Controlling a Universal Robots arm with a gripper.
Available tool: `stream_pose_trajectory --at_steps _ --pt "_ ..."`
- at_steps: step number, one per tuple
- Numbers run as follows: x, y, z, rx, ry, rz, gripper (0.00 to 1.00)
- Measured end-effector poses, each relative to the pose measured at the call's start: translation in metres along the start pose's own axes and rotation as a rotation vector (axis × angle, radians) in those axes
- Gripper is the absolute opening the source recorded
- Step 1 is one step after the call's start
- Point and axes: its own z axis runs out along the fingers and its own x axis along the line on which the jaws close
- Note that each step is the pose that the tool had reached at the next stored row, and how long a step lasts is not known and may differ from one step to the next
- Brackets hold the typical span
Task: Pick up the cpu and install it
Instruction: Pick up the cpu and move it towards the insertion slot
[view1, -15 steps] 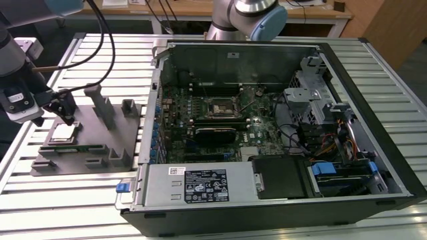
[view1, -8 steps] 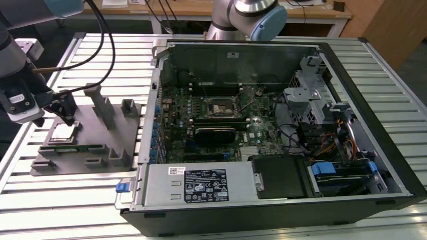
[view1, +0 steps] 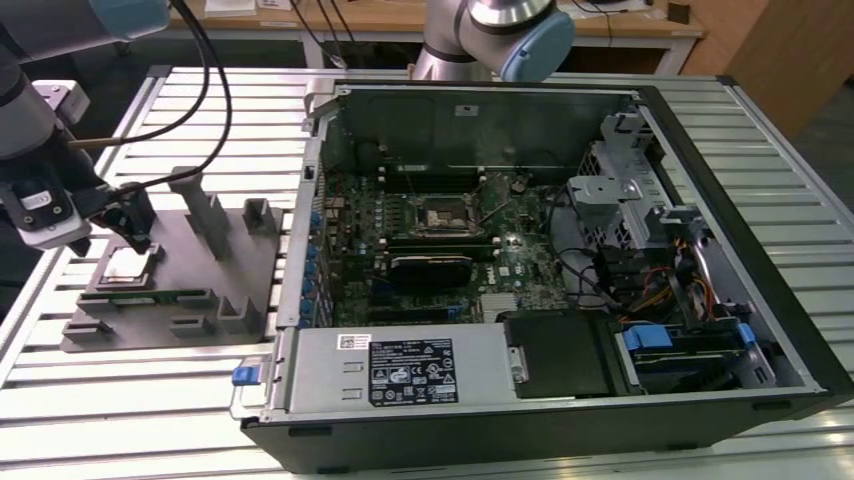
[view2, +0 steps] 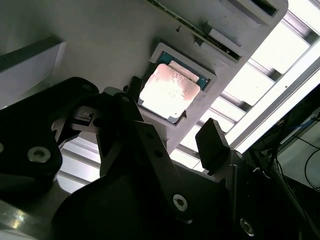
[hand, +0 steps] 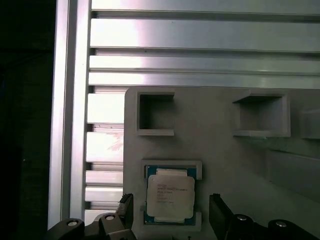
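Slatted aluminium counter (hand: 200, 35) bears a grey fixture (hand: 210, 115) nesting the cpu (hand: 170, 199); the gripper (hand: 171, 215) hangs, jaws spread astride it. Likely light, rigid, delicate: grip opposite edges.

**Legible print: none; the characters on every item are too small or too glared to make out.**

1. cpu (hand: 170, 200): several short lines of fine dark print on the pale metal top in the first wrist view. In the second wrist view the same top glares, and only faint marks show.
2. black label (view1: 411, 372): on the power supply cover (view1: 320, 375) inside the computer case (view1: 694, 130). It carries white blocks of text and symbols.
3. white sticker (view1: 354, 341): small, on the same cover, just beside the black label.
4. rear-wall sticker (view1: 466, 110): small and white, on the case's inner back wall.
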Motion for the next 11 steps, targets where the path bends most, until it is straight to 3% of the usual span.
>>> stream_pose_trajectory --at_steps 11 --pt "-0.0002 -0.0003 0.0065 0.0000 -0.0001 0.000 0.71"
